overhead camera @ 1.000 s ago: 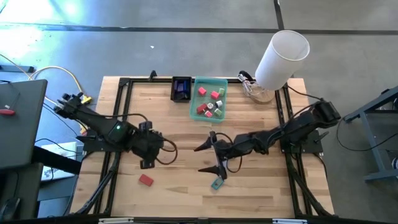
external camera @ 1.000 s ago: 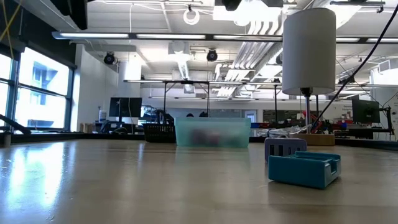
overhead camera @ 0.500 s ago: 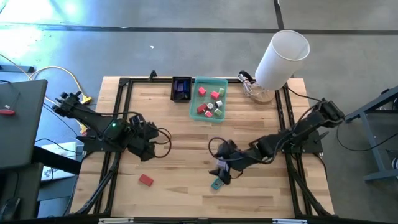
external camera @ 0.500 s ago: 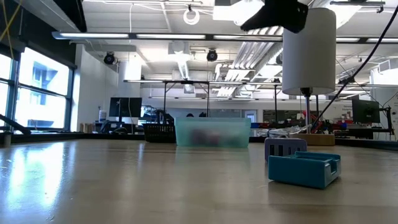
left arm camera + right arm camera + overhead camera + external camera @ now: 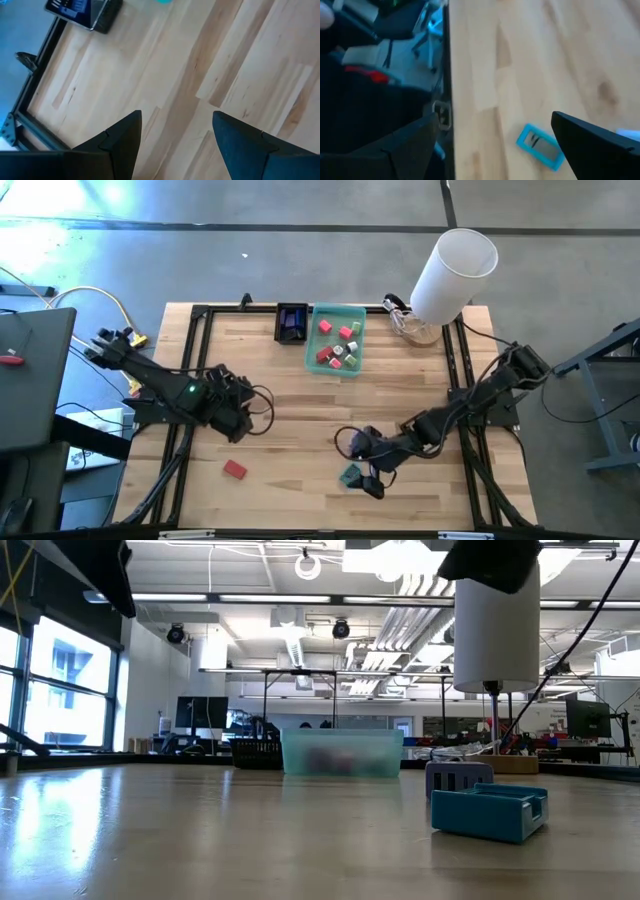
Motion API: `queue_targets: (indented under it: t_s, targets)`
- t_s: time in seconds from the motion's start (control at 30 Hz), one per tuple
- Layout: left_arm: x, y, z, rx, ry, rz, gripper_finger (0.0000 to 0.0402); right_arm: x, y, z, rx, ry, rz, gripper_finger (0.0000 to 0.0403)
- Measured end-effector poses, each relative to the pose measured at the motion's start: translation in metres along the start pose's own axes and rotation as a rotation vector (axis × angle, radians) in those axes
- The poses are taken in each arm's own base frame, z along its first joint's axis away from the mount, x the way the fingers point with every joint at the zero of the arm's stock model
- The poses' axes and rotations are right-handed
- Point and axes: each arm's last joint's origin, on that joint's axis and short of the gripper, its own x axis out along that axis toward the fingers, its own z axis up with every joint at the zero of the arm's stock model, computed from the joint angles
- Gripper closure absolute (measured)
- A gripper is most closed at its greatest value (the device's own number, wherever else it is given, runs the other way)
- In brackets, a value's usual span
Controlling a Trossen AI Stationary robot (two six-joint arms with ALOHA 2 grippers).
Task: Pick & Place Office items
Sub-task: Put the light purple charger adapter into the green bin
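Running this remotely, and my landmark is the translucent green tray (image 5: 337, 338) at the far edge of the table (image 5: 300, 420).

My right arm reaches from its base on the tray's right side, low and stretched diagonally toward the near edge. The right gripper (image 5: 366, 476) hangs right over the teal piece (image 5: 350, 475), which sits well in front of the tray and a touch to its right. Fingers are spread wide with nothing between them. In the right wrist view the teal piece (image 5: 540, 146) shows lying flat between the two dark fingers (image 5: 600, 145), apart from both. It's a small rectangle and its long axis runs diagonally across the wood grain. From the low view the teal piece (image 5: 490, 810) looks boxy with its open side up.

My left arm comes in from the tray's left, elbow bent, and the left gripper (image 5: 240, 420) sits over bare wood in front and left of the tray. Its fingers (image 5: 120, 140) are parted and empty.

The red block (image 5: 235, 469) lies farther toward the near edge than the left gripper, turned slightly askew. Several small red, pink and white pieces (image 5: 338, 348) are inside the tray. A small black tray (image 5: 292, 322) touches its left side, and the white cylinder (image 5: 452, 275) stands off to its right.
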Motion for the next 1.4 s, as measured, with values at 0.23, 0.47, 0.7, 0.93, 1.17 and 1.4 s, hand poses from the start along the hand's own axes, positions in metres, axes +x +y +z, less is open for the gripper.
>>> queue_targets:
  t_s: [0.23, 0.47, 0.7, 0.93, 1.17, 1.4]
  targets:
    - [-0.002, -0.01, -0.011, 0.021, -0.038, -0.026, 0.0168, -0.001, 0.001, 0.02, -0.043, -0.1, 0.077, 0.0027]
    - [-0.014, -0.021, -0.026, 0.052, -0.061, -0.083, 0.0168, -0.026, 0.033, 0.038, -0.145, -0.049, -0.067, 0.0027]
    - [-0.022, -0.027, -0.039, 0.044, -0.018, -0.152, 0.0168, -0.019, 0.049, 0.043, -0.287, 0.174, -0.37, 0.0027]
    - [-0.026, -0.03, -0.044, 0.054, -0.011, -0.175, 0.0168, 0.024, 0.021, 0.046, -0.454, 0.592, -0.52, 0.0027]
    - [-0.026, -0.03, -0.044, 0.05, -0.011, -0.174, 0.0168, 0.035, 0.009, 0.053, -0.797, 0.717, -0.384, 0.0027]
    - [-0.026, -0.03, -0.044, 0.049, -0.012, -0.174, 0.0168, 0.036, -0.007, 0.066, -0.823, 0.726, -0.386, 0.0027]
